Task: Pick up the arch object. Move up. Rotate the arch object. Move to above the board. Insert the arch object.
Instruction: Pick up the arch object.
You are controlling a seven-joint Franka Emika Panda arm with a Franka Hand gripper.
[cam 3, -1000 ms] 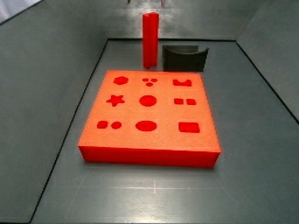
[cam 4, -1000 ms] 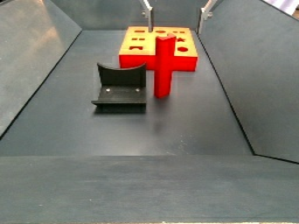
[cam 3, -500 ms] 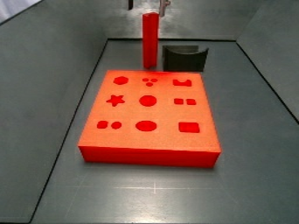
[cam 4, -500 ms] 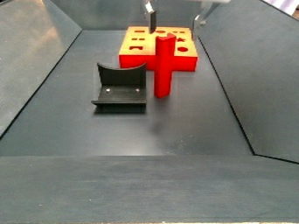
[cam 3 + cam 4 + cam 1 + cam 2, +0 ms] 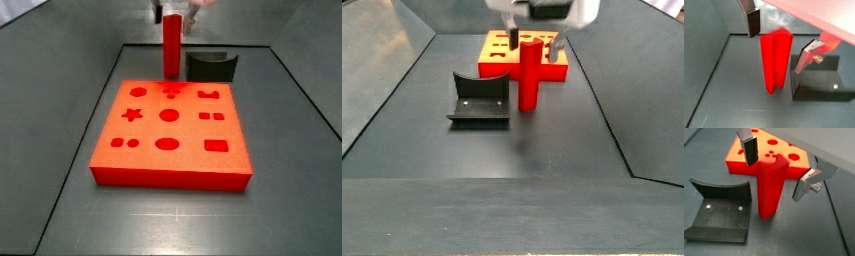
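The arch object [image 5: 173, 46] is a long bright red bar standing upright on the floor just behind the board [image 5: 171, 170], next to the fixture. It shows in both wrist views [image 5: 775, 60] [image 5: 769, 188] and in a side view [image 5: 529, 76]. My gripper [image 5: 535, 44] is open and sits over the bar's top end. In both wrist views its fingers [image 5: 753, 23] [image 5: 806, 185] stand on either side of the bar's top with gaps, not touching it. The gripper [image 5: 174, 13] is at the top edge of a side view. The board [image 5: 784, 154] has several shaped recesses.
The dark L-shaped fixture [image 5: 211, 66] [image 5: 480, 98] stands on the floor close beside the bar; it shows in both wrist views [image 5: 821, 82] [image 5: 721, 213]. Grey sloping walls [image 5: 67, 60] enclose the floor on both sides.
My gripper has come down from the top of the views; its open fingers now flank the bar's top end. The bar, board and fixture have not moved.
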